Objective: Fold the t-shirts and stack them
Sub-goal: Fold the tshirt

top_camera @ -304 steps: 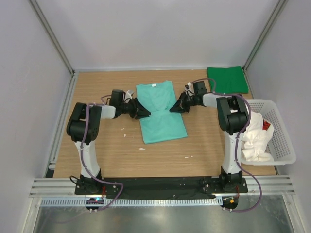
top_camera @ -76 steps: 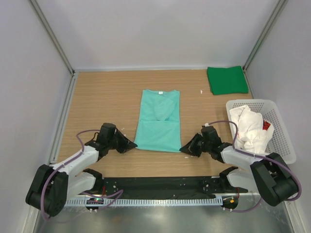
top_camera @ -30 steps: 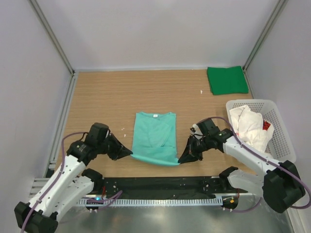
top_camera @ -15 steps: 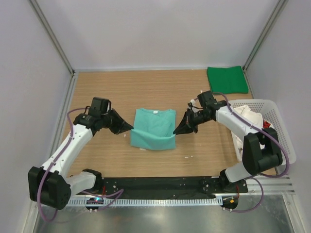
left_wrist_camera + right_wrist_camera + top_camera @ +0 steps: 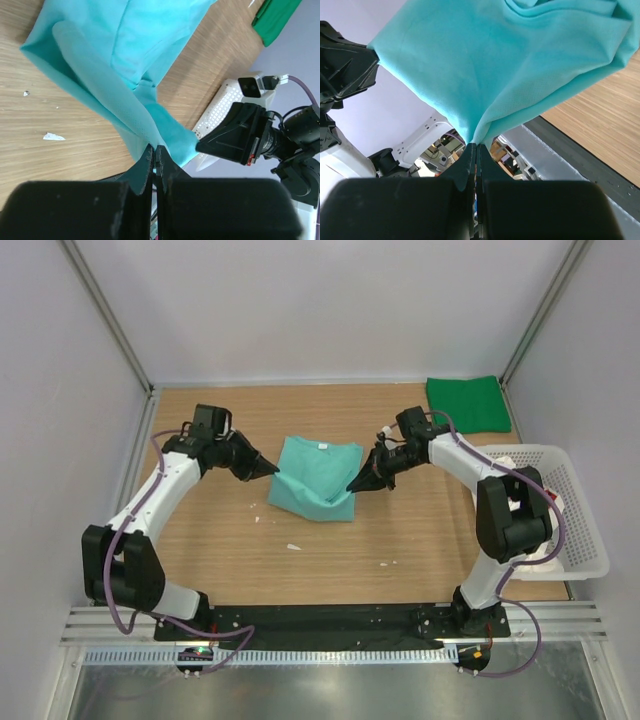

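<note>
The mint-teal t-shirt [image 5: 316, 478] lies mid-table with its near hem lifted and carried over the rest. My left gripper [image 5: 270, 471] is shut on the hem's left corner; the cloth [image 5: 120, 65] hangs from its jaws in the left wrist view. My right gripper [image 5: 354, 486] is shut on the right corner; the cloth [image 5: 510, 65] also fills the right wrist view. The dark green t-shirt [image 5: 467, 404] lies folded at the far right. The white t-shirt [image 5: 548, 502] is crumpled in the basket, partly hidden by the right arm.
A white lattice basket [image 5: 585, 530] stands at the table's right edge. Small white scraps [image 5: 294, 547] lie on the wood near the shirt. Metal frame posts and grey walls close in the table's back and sides.
Both grippers have carried the teal shirt's near hem from the front of the table toward the back, folding the shirt shorter. Both arms are now bent at the elbow.
</note>
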`<state>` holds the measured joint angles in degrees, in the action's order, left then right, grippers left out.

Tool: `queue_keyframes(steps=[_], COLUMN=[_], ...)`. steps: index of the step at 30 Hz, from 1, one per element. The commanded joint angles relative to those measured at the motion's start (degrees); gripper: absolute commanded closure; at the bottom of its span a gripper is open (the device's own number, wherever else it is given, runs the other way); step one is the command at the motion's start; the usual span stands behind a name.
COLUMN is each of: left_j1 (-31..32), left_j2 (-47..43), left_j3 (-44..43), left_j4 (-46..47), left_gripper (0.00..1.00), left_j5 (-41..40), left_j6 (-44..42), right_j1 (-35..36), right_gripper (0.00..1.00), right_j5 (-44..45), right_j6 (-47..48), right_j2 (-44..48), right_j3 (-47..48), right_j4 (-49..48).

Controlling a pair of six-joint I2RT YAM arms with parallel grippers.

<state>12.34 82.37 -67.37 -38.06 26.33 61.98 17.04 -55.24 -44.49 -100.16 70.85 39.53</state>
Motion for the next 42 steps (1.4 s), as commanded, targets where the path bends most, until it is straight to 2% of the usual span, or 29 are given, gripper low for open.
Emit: queue_keyframes(steps=[1,4,7,21,24,29,32,36,40,42], left_j1=[-0.9,-1.0,-1.0,-1.4,-1.4,-1.4,-1.4,-1.4,-1.4,-1.4], left_j2=[1.6,1.0,-2.5,-30.3,-35.0,-44.0,-46.0,-44.3,-39.7,-36.5], left_j3=[-1.3,0.3,5.9,22.7,23.3,22.2,18.4,13.7,10.2,9.3], left_j4=[0.8,-0.7,-1.1,-17.2,-23.6,-32.5,-37.2,-43.6,-42.0,-37.6], left_gripper=[1.00,1.00,1.00,1.00,1.00,1.00,1.00,1.00,1.00,1.00], left_j5=[4.6,5.1,5.3,4.9,4.6,4.0,3.6,2.9,2.3,2.4], left_j6=[-1.9,-3.1,-3.0,-4.2,-5.9,-6.8,-7.8,-10.6,-12.1,-12.3], right_j1=[-0.5,0.0,2.0,9.9,12.4,20.9,25.7,28.5,27.8,26.4], right_gripper=[0.98,0.98,0.98,0.99,0.98,0.98,0.99,0.99,0.98,0.99], right_j5=[-1.9,-0.7,0.1,2.4,3.0,4.5,5.1,5.7,4.4,3.2], right_j6=[-1.7,0.5,2.5,1.4,-3.2,-14.7,-23.8,-30.5,-32.7,-33.4], right_j2=[-0.1,0.9,2.4,20.3,26.3,37.5,44.0,47.0,43.5,40.8], right_j3=[1.5,-0.3,-3.5,-24.2,-28.9,-35.2,-38.3,-39.7,-38.2,-36.3], right_j4=[0.1,2.3,3.4,4.3,2.1,-0.2,-4.3,-9.0,-14.9,-19.1])
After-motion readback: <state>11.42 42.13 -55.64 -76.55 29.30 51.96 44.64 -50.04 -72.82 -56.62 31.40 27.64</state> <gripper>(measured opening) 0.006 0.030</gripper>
